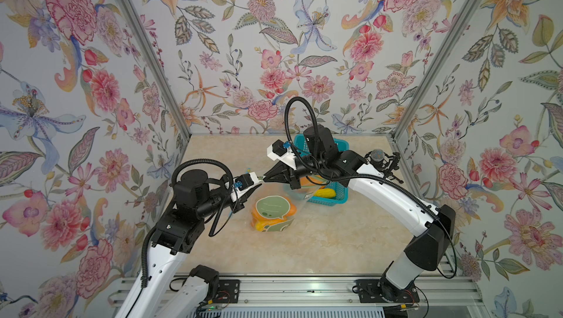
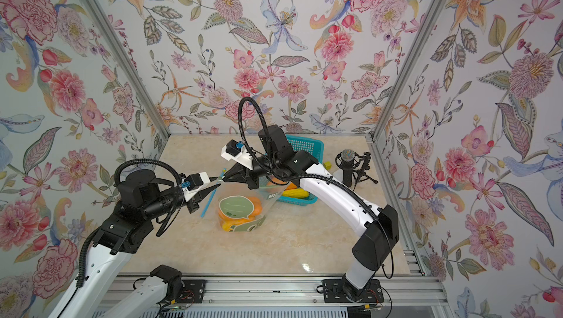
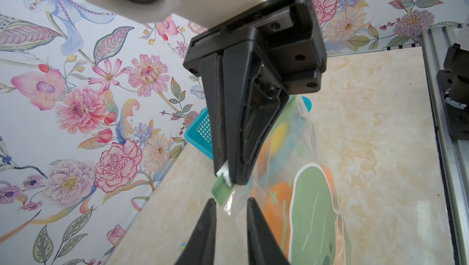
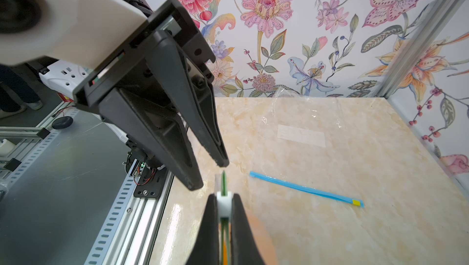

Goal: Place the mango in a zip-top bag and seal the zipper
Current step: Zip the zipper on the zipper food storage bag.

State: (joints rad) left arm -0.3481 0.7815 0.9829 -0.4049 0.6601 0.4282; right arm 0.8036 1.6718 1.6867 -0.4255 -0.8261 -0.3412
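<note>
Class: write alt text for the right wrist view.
The right gripper pinches the white zipper slider on a green strip; the left gripper faces it, jaws apart. Beyond, an empty blue-zippered bag lies on the marble table.

My left hand (image 3: 229, 209) and right hand (image 4: 224, 201) are black. The clear bag (image 1: 275, 213) bears a green speech-bubble print over an orange-yellow mango (image 1: 258, 221). Green zipper (image 3: 220, 192), white slider (image 3: 222, 172), teal mesh basket (image 2: 304, 145), cream marbled tabletop (image 1: 335, 240), floral walls (image 1: 274, 42).
</note>
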